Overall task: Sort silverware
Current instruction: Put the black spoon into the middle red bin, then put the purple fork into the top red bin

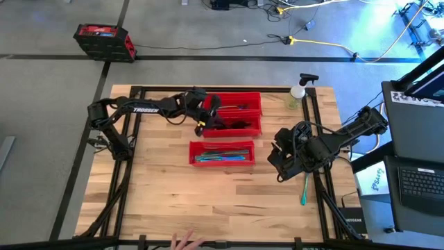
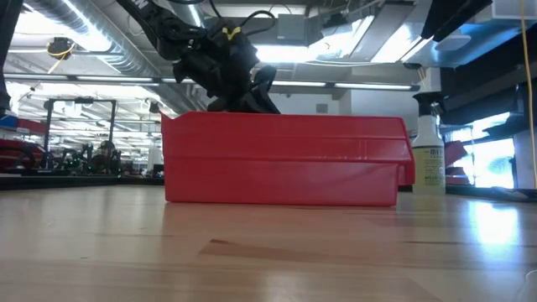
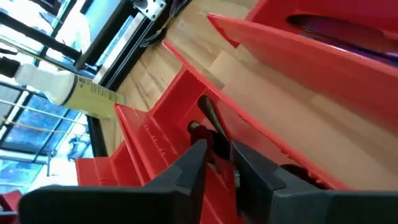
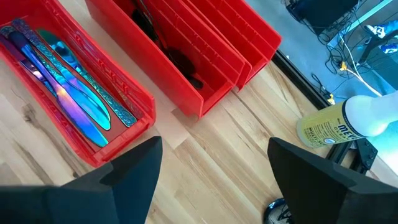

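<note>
the left gripper (image 3: 217,171) hangs over the middle red bin (image 1: 236,126), fingers narrowly parted above dark silverware (image 3: 208,124); the right gripper (image 4: 211,165) waits wide open near the spray bottle (image 4: 342,124).

You have three long red bins (image 1: 240,101) on the wooden table (image 1: 166,194), a clear spray bottle (image 1: 297,96) standing at its far right corner, a red-and-black case (image 1: 104,40) on the floor beyond, and a laptop (image 1: 422,182) off to the right.
</note>
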You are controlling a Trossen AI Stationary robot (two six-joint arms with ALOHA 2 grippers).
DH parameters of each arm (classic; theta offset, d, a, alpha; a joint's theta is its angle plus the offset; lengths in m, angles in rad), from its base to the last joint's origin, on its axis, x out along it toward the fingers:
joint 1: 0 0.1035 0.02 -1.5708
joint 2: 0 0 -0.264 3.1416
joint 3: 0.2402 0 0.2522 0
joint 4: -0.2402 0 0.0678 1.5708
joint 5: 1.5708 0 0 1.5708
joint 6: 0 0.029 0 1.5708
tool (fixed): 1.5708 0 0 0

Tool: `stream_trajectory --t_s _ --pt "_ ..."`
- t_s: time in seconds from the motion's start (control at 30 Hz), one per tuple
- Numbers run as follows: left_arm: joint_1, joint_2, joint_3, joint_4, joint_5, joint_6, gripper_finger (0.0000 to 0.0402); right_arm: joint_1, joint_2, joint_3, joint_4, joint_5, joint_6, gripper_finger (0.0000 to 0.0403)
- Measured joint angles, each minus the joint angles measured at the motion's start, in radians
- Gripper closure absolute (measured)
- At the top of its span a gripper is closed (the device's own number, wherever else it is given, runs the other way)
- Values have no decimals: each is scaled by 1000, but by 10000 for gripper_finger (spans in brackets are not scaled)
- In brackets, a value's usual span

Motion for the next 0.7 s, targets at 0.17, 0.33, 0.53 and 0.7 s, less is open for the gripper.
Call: stream_trajectory --t_s 0.17,0.33,0.53,0.7 --pt "0 0 0 2 -16 -159 321 0 0 0 0 -1 -17 125" --pt "1 0 0 12 -80 -203 305 0 0 0 0 -11 -42 125" --pt "8 0 0 13 -126 -215 300 0 0 0 0 -27 -47 125" --pt "32 0 0 8 -127 -332 300 0 0 0 0 -48 -51 125"
